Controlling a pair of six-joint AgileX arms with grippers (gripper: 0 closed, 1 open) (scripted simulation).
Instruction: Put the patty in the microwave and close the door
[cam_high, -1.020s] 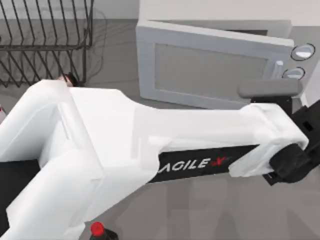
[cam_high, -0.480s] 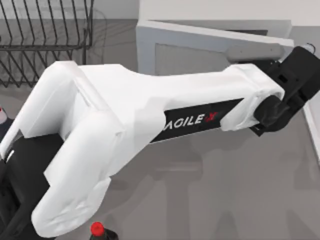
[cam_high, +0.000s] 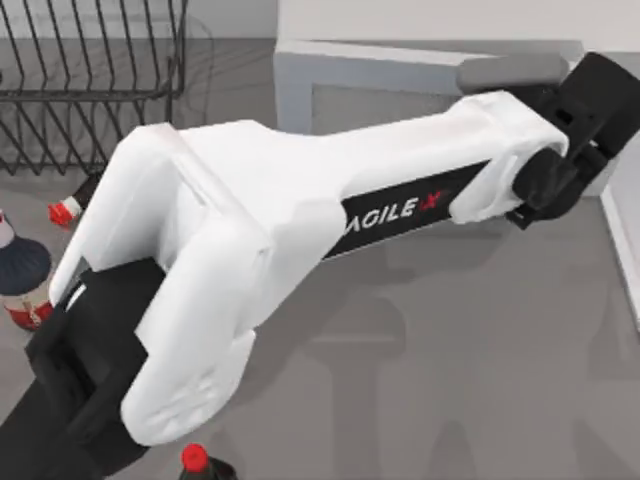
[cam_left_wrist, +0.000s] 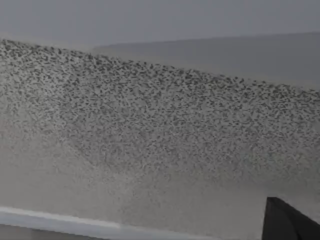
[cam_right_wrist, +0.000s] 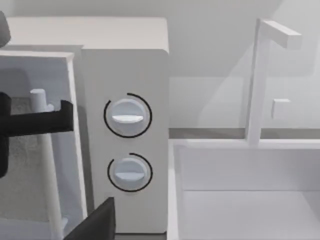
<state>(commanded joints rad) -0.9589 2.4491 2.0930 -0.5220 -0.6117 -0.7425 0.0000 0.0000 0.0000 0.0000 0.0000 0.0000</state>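
Observation:
The white microwave (cam_right_wrist: 125, 65) stands at the back right, its two round dials (cam_right_wrist: 127, 116) facing the right wrist camera. Its door (cam_high: 380, 100) lies almost flat against the front, and the white bar handle (cam_right_wrist: 50, 170) shows at the door's edge. My left arm reaches across the table, and my left gripper (cam_high: 600, 95) sits at the door's handle end, against the door. In the left wrist view the speckled grey door window (cam_left_wrist: 150, 130) is very close. My right gripper (cam_right_wrist: 95, 222) hangs back in front of the dial panel. The patty is out of view.
A black wire dish rack (cam_high: 90, 80) stands at the back left. Red-capped bottles (cam_high: 65, 210) sit at the left edge, and another (cam_high: 195, 460) near the front. A white sink (cam_right_wrist: 240, 200) with a faucet (cam_right_wrist: 257, 75) lies right of the microwave.
My left arm has swung toward the back, carrying its gripper from in front of the door up to the microwave's front. The door has gone from ajar to nearly shut.

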